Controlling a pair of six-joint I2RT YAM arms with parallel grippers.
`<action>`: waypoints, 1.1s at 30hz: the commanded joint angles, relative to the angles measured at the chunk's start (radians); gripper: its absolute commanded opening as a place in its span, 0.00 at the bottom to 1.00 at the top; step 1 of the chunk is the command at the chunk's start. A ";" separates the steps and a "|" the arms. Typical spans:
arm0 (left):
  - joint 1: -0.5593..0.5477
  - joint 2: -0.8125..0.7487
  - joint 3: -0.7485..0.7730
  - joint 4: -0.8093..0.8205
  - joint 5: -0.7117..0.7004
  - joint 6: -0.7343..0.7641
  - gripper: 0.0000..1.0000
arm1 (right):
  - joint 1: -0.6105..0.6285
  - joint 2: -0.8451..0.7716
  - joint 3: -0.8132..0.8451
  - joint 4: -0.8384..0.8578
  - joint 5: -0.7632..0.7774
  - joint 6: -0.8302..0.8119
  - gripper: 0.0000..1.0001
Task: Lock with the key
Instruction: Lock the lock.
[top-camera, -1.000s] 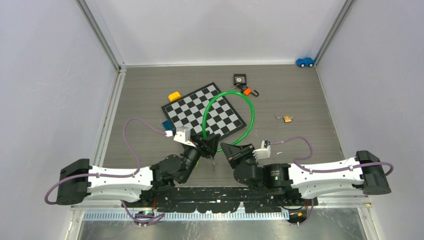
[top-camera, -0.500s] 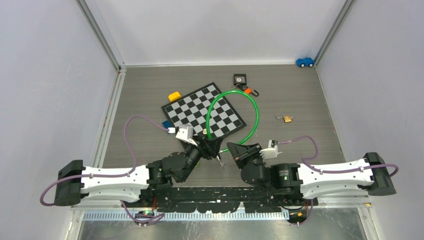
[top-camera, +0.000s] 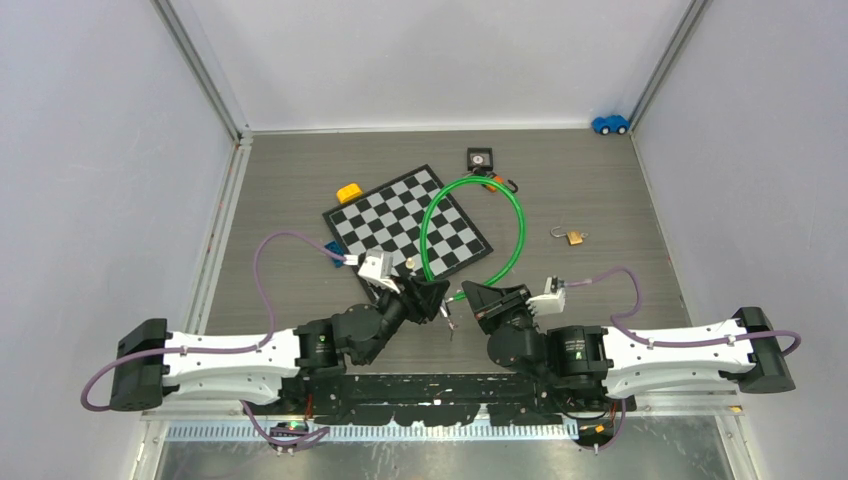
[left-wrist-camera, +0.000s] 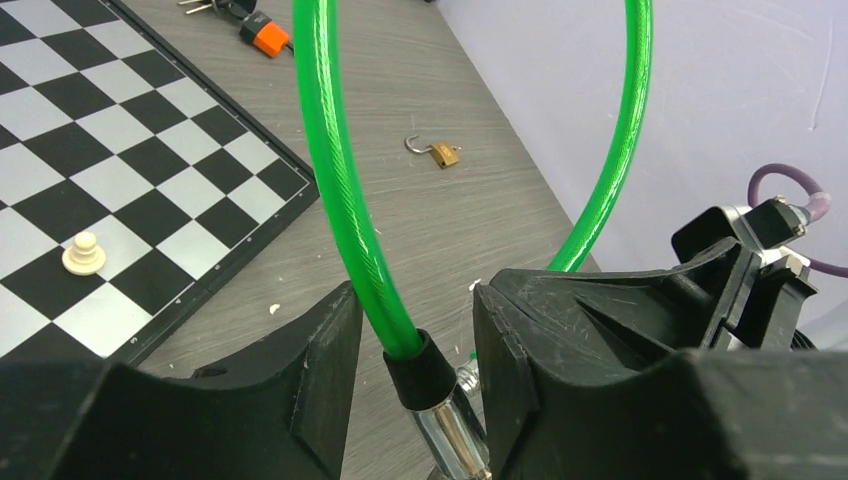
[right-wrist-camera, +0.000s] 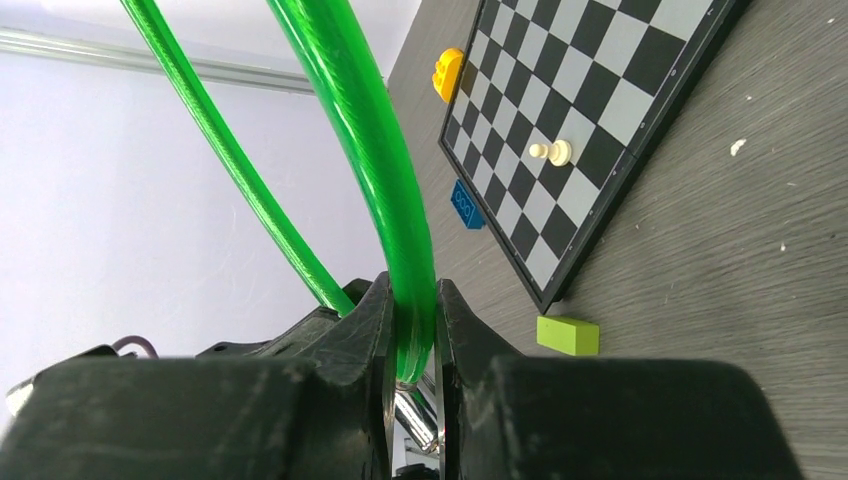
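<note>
One green cable (right-wrist-camera: 377, 170), right jaws pinching it, left jaws spread — seemingly loose.

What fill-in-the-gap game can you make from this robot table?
The right gripper is shut on the bendy plastic cable loop coloured ____.
One cream ____ stands on the black-and-white chessboard.
The small brass padlock lies on the grey table, its shackle ____.
Missing words: green; pawn; open.
</note>
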 joint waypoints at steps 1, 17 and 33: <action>-0.003 0.017 0.046 0.022 0.004 -0.024 0.46 | 0.004 0.006 0.022 0.078 0.097 -0.094 0.00; 0.001 -0.033 0.036 0.022 -0.087 -0.008 0.46 | 0.005 -0.006 -0.045 0.346 0.022 -0.393 0.01; 0.008 -0.063 0.025 0.012 -0.096 -0.009 0.33 | 0.004 -0.002 -0.051 0.362 0.006 -0.444 0.00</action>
